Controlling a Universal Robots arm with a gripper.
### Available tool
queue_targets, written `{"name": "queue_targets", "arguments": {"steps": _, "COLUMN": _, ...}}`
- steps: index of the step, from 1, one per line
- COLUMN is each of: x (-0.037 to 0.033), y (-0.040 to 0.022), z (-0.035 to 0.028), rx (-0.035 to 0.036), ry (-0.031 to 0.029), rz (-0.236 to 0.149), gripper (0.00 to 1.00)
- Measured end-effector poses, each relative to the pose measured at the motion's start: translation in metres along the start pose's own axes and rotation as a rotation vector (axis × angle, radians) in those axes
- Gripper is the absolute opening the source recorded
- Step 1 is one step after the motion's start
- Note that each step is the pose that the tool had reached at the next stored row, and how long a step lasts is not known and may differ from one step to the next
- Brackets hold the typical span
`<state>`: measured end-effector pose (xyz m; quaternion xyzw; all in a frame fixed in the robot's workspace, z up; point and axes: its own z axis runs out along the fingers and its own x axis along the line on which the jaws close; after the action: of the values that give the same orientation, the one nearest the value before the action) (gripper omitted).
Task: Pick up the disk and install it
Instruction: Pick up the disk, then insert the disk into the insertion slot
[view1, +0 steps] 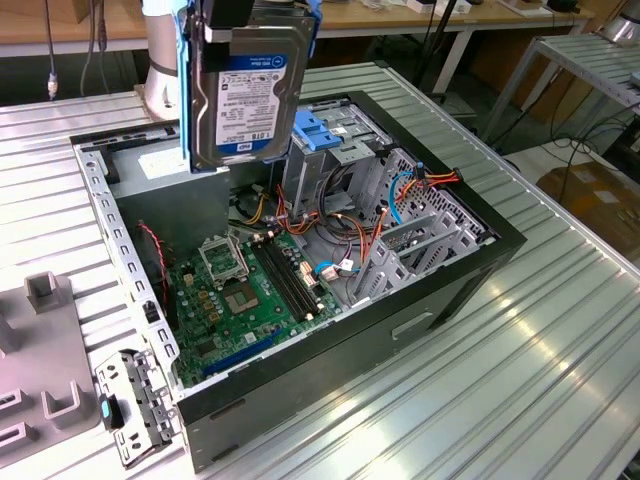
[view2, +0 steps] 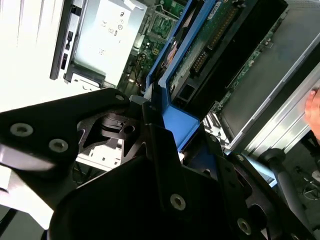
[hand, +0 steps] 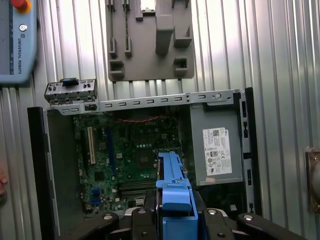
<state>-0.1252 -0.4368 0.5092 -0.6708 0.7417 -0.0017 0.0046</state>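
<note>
The disk (view1: 250, 90), a silver hard drive with a white-and-blue label and blue side rails, hangs upright above the back of the open computer case (view1: 470, 270). My gripper (view1: 243, 14) is shut on its top edge. In the first wrist view the disk's blue rail (hand: 172, 192) runs out from between the black gripper fingers (hand: 145, 222), over the motherboard (hand: 135, 150). The second wrist view shows the gripper (view2: 160, 130) clamped on the blue rail, with the disk's green circuit-board side (view2: 215, 35) beyond. The disk touches nothing in the case.
The drive cage with a blue latch (view1: 325, 130) stands just to the exterior view's right of the disk. The grey power supply (hand: 217, 150) lies in the case. A grey fixture (view1: 40, 370) and a teach pendant (hand: 17, 40) lie on the ribbed table. A hand (view2: 314, 110) shows beside the case.
</note>
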Motion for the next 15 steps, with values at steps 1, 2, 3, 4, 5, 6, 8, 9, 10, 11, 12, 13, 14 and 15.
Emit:
{"name": "queue_targets", "arguments": {"steps": 1, "x": 0.0011, "y": -0.0031, "z": 0.0002, "rx": -0.0003, "ry": 0.0002, "rz": 0.002, "gripper": 0.37}}
{"name": "queue_targets", "arguments": {"steps": 2, "x": 0.0033, "y": -0.0039, "z": 0.0005, "rx": -0.0002, "ry": 0.0001, "rz": 0.002, "gripper": 0.37}}
{"name": "queue_targets", "arguments": {"steps": 3, "x": 0.005, "y": -0.0041, "z": 0.0007, "rx": -0.0003, "ry": 0.0001, "rz": 0.002, "gripper": 0.37}}
{"name": "queue_targets", "arguments": {"steps": 4, "x": 0.0076, "y": -0.0043, "z": 0.001, "rx": -0.0003, "ry": 0.0, "rz": 0.002, "gripper": 0.37}}
{"name": "queue_targets", "arguments": {"steps": 5, "x": 0.0087, "y": -0.0044, "z": 0.0011, "rx": -0.0002, "ry": 0.0, "rz": 0.002, "gripper": 0.37}}
{"name": "queue_targets", "arguments": {"steps": 6, "x": 0.0087, "y": -0.0044, "z": 0.0011, "rx": -0.0002, "ry": 0.0, "rz": 0.002, "gripper": 0.37}}
{"name": "queue_targets", "arguments": {"steps": 8, "x": 0.0088, "y": -0.0045, "z": 0.001, "rx": -0.0002, "ry": 0.0001, "rz": 0.002, "gripper": 0.37}}
{"name": "queue_targets", "arguments": {"steps": 9, "x": 0.0088, "y": -0.0045, "z": 0.001, "rx": -0.0002, "ry": 0.0001, "rz": 0.002, "gripper": 0.37}}
{"name": "queue_targets", "arguments": {"steps": 10, "x": 0.0088, "y": -0.0045, "z": 0.001, "rx": -0.0002, "ry": 0.0001, "rz": 0.002, "gripper": 0.37}}
{"name": "queue_targets", "arguments": {"steps": 11, "x": 0.0093, "y": -0.0045, "z": 0.001, "rx": -0.0002, "ry": 0.0, "rz": 0.002, "gripper": 0.37}}
{"name": "queue_targets", "arguments": {"steps": 12, "x": 0.0097, "y": -0.0046, "z": 0.001, "rx": -0.0002, "ry": 0.0001, "rz": 0.002, "gripper": 0.37}}
{"name": "queue_targets", "arguments": {"steps": 13, "x": 0.0097, "y": -0.0045, "z": 0.001, "rx": -0.0002, "ry": 0.0001, "rz": 0.002, "gripper": 0.37}}
{"name": "queue_targets", "arguments": {"steps": 14, "x": 0.0097, "y": -0.0045, "z": 0.001, "rx": -0.0002, "ry": 0.0, "rz": 0.002, "gripper": 0.37}}
{"name": "queue_targets", "arguments": {"steps": 15, "x": 0.0097, "y": -0.0046, "z": 0.001, "rx": -0.0003, "ry": 0.0001, "rz": 0.002, "gripper": 0.37}}
